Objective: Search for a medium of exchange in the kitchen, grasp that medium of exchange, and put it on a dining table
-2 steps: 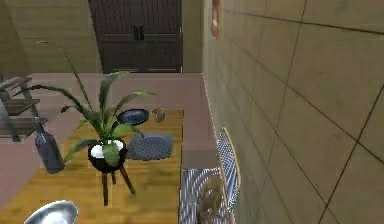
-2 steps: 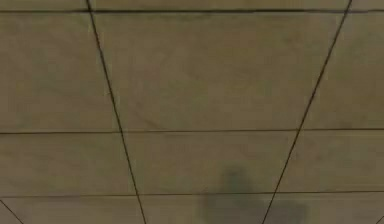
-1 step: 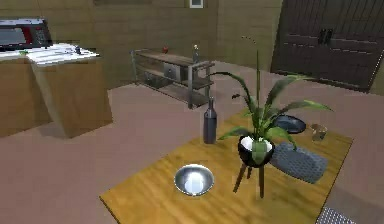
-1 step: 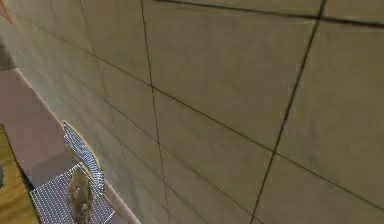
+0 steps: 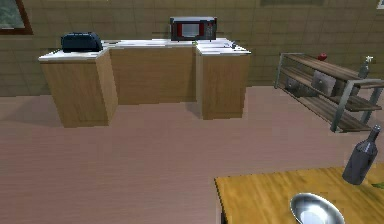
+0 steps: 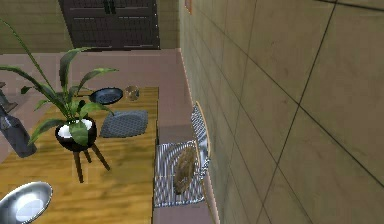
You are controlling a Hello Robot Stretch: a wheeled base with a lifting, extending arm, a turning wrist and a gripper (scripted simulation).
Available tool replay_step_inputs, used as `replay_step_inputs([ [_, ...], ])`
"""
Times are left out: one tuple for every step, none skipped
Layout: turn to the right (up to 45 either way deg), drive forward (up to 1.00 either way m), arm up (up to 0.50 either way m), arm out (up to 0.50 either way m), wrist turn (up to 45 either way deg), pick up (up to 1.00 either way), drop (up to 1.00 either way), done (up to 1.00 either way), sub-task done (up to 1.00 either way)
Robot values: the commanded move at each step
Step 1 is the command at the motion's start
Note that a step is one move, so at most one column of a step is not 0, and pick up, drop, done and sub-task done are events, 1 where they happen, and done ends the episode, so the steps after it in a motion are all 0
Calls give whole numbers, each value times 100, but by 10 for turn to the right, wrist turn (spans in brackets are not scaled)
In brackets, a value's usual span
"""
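Note:
A wooden dining table (image 5: 262,196) fills the forward view's bottom right corner, with a metal bowl (image 5: 318,211) and a dark bottle (image 5: 364,156) on it. The same table (image 6: 125,165) lies along the arm side view's left, carrying a leafy plant in a dark pot (image 6: 76,132), a grey mat (image 6: 126,124), a dark plate (image 6: 106,96), a metal bowl (image 6: 24,201) and a bottle (image 6: 12,130). Across the room stands a U-shaped kitchen counter (image 5: 150,70) with a white top. A small dark speck (image 5: 229,45) lies on its right end, too small to name.
On the counter sit a dark toaster (image 5: 80,42) and a red-fronted microwave (image 5: 192,28). A low shelf rack (image 5: 325,85) stands by the right wall. A striped chair (image 6: 182,170) with a brown thing on its seat sits between table and tiled wall. A dark door (image 6: 110,22) is beyond.

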Motion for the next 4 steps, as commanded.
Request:
replay_step_inputs([
  [0,0,50,0,0,0,0,0,0],
  [0,0,6,0,0,0,0,0,0],
  [0,0,0,36,0,0,0,0,0],
  [0,0,0,0,450,0,0,0,0],
])
